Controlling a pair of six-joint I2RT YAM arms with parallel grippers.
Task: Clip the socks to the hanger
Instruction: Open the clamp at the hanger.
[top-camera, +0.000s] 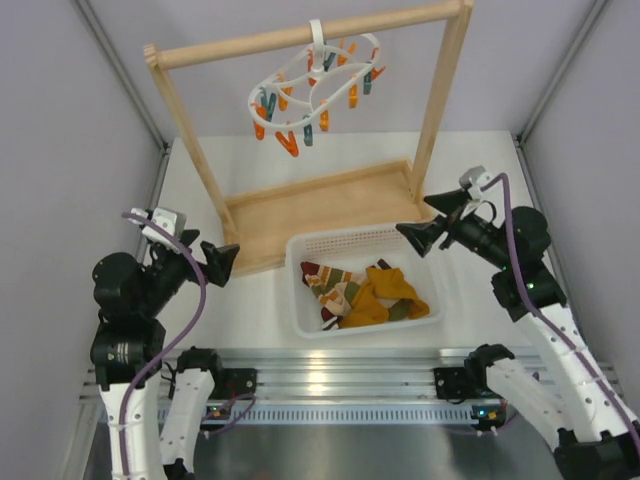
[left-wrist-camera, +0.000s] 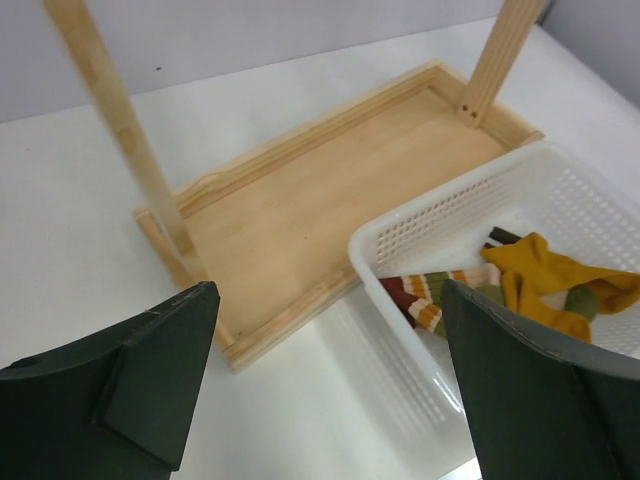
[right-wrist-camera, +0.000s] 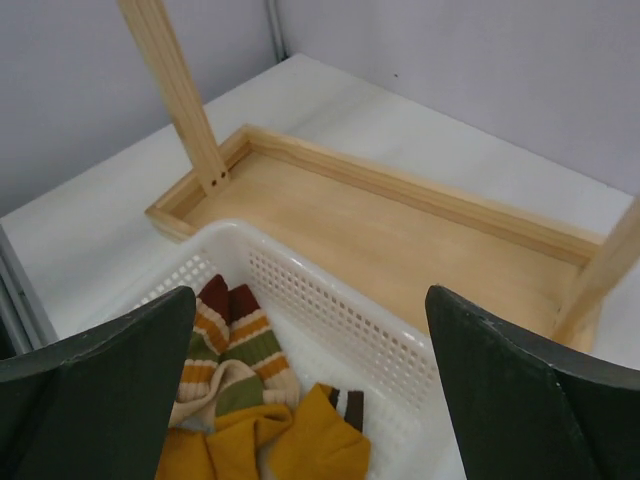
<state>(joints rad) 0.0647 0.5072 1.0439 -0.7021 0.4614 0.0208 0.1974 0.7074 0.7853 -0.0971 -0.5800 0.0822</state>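
Mustard-yellow socks (top-camera: 385, 297) and striped red, green and cream socks (top-camera: 328, 283) lie in a white perforated basket (top-camera: 300, 300) at the table's centre. The yellow socks (left-wrist-camera: 545, 280) (right-wrist-camera: 300, 440) and striped socks (left-wrist-camera: 430, 295) (right-wrist-camera: 235, 345) show in both wrist views. The white oval hanger (top-camera: 312, 88) with orange and teal pegs hangs high on the wooden rail. My left gripper (top-camera: 222, 262) is open and empty, left of the basket. My right gripper (top-camera: 418, 236) is open and empty, just above the basket's far right corner.
A tall wooden rail frame (top-camera: 300, 40) stands on a wooden tray base (top-camera: 320, 205) behind the basket, with posts at left (top-camera: 190, 140) and right (top-camera: 440, 100). Grey walls close the sides. The aluminium rail with the arm bases runs along the near edge.
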